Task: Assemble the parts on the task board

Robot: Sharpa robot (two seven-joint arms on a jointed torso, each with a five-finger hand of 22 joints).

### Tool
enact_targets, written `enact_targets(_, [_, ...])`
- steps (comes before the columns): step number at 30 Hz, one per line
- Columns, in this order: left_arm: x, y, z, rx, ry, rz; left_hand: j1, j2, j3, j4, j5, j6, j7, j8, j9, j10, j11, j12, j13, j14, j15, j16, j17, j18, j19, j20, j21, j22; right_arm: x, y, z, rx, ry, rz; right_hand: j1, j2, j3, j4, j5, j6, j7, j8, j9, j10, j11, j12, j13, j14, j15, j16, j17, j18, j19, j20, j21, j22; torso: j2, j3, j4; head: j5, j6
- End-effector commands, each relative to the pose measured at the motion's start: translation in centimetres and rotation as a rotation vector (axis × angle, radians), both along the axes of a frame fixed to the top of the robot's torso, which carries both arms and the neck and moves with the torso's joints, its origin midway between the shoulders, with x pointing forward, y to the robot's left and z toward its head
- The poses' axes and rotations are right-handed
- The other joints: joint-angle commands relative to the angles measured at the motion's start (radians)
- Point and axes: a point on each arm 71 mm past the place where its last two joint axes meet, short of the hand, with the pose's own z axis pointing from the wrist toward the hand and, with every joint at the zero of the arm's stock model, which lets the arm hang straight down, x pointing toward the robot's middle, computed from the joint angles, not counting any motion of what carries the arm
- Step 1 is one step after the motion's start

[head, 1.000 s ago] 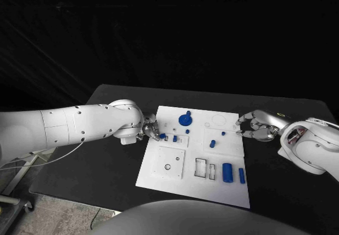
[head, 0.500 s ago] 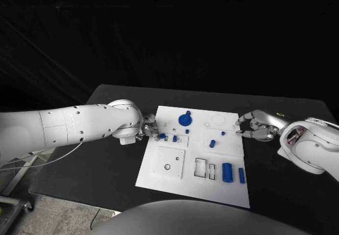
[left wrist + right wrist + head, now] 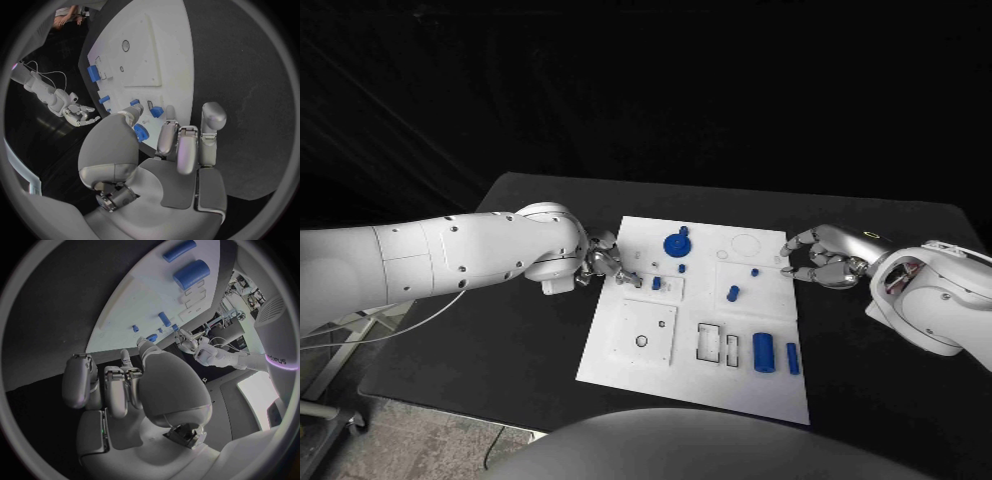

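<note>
The white task board (image 3: 747, 390) lies mid-table. My left hand (image 3: 606, 262) sits at its left edge, thumb and a finger part open above the board (image 3: 156, 50). My right hand (image 3: 822, 262) is at the right edge with its fingers curled, their tips above the board and nothing in them. On the board are a round blue part (image 3: 678, 243), small blue parts (image 3: 656, 283) (image 3: 733, 293) (image 3: 756, 271), and a thick blue cylinder (image 3: 764, 352) beside a slim one (image 3: 793, 358).
Black table (image 3: 516, 350) surrounds the board on all sides. The near left of the board has a square plate with a round hole (image 3: 642, 341); to the right of the plate are two rectangular slots (image 3: 711, 342). The right wrist view shows the board (image 3: 144, 305) and the two cylinders (image 3: 192, 272).
The small blue part that showed at my left fingertips is now covered by them; the left hand has shifted slightly. The right hand has not moved.
</note>
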Motion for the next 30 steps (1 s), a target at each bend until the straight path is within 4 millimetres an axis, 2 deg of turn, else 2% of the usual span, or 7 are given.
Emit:
enact_targets(1, [-0.14,-0.06,-0.43,-0.05,0.009,0.004,-0.031,0.026,-0.067,0.007,0.055,-0.01,0.018,-0.004,-0.221,-0.01,0.003,0.002,0.081,0.015,0.013,-0.004,0.183,0.014,-0.007,0.003,-0.004,0.11,-0.04,0.05,-0.12,-0.006,0.008,0.003,0.01,0.002,0.002,-0.002,0.003,0.006,-0.002,-0.006,-0.001,0.106,0.007,0.004,0.263,0.104,0.007,0.003,0.263,0.011,-0.005,0.001,-0.005,0.167,0.001,0.0001,0.0,0.0,0.0])
enact_targets(5, [-0.03,0.01,-0.48,-0.054,0.013,0.02,-0.064,0.077,-0.13,0.01,0.084,-0.004,0.029,-0.003,-0.238,-0.009,0.013,0.005,0.084,0.017,0.019,-0.002,0.185,0.013,-0.008,0.009,-0.003,0.11,-0.04,0.08,-0.14,-0.006,0.009,0.004,0.01,0.002,0.002,-0.002,0.003,0.006,-0.002,-0.006,-0.001,0.106,0.007,0.004,0.263,0.104,0.007,0.003,0.263,0.011,-0.005,0.001,-0.005,0.167,0.001,0.0002,0.0003,0.002,0.0])
enact_targets(9, [-0.03,-0.06,-0.61,-0.034,0.03,0.032,-0.05,0.117,-0.16,0.009,0.139,0.01,0.036,-0.001,-0.253,-0.009,0.026,0.008,0.085,0.02,0.029,0.0,0.188,0.01,-0.004,0.018,0.004,0.112,-0.05,0.14,-0.16,-0.005,0.012,0.005,0.011,0.001,0.003,-0.003,0.005,0.006,-0.002,-0.006,-0.002,0.106,0.007,0.004,0.263,0.104,0.007,0.003,0.263,0.011,-0.006,0.001,-0.006,0.167,0.001,0.0006,-0.0001,0.004,0.0])
enact_targets(13, [-0.08,-0.16,-0.71,-0.017,0.043,0.039,-0.026,0.143,-0.18,0.008,0.184,0.032,0.034,0.003,-0.266,0.0,0.027,0.015,0.091,0.029,0.032,0.004,0.195,0.009,0.01,0.023,0.02,0.116,-0.05,0.17,-0.17,-0.005,0.014,0.005,0.012,0.003,0.004,-0.004,0.008,0.006,-0.002,-0.006,-0.002,0.106,0.007,0.004,0.263,0.104,0.007,0.003,0.263,0.011,-0.006,0.001,-0.006,0.167,0.001,0.0009,0.0001,0.006,0.0])
enact_targets(19, [-0.06,-0.27,-0.79,-0.005,0.052,0.042,0.037,0.152,-0.202,0.005,0.237,0.057,0.029,-0.001,-0.289,0.004,0.022,0.017,0.091,0.032,0.028,0.005,0.196,0.009,0.016,0.021,0.027,0.117,-0.05,0.2,-0.19,-0.004,0.016,0.005,0.013,0.004,0.007,-0.005,0.013,0.006,-0.002,-0.007,-0.004,0.106,0.007,0.004,0.263,0.104,0.007,0.003,0.263,0.011,-0.005,0.001,-0.006,0.168,0.0,0.0006,-0.0001,0.007,0.0])
enact_targets(24, [-0.03,-0.5,-0.85,-0.007,0.059,0.04,0.094,0.154,-0.212,0.002,0.337,0.069,0.025,-0.008,-0.308,0.001,0.018,0.016,0.088,0.03,0.025,0.004,0.194,0.01,0.015,0.019,0.026,0.117,-0.05,0.21,-0.19,-0.004,0.016,0.005,0.014,0.005,0.009,-0.006,0.017,0.007,-0.002,-0.007,-0.004,0.106,0.007,0.004,0.263,0.104,0.007,0.003,0.263,0.011,-0.006,0.001,-0.007,0.167,0.0,0.0007,0.0001,0.008,0.0])
enact_targets(30, [-0.06,-0.69,-0.88,-0.016,0.068,0.038,0.139,0.152,-0.214,0.001,0.416,0.078,0.022,-0.014,-0.324,0.0,0.015,0.015,0.087,0.03,0.023,0.005,0.194,0.01,0.015,0.017,0.027,0.117,-0.04,0.18,-0.2,-0.004,0.017,0.004,0.015,0.006,0.011,-0.007,0.022,0.007,-0.002,-0.007,-0.005,0.106,0.007,0.004,0.263,0.104,0.007,0.003,0.263,0.011,-0.005,0.001,-0.006,0.167,0.0,0.0004,-0.0001,0.009,0.0])
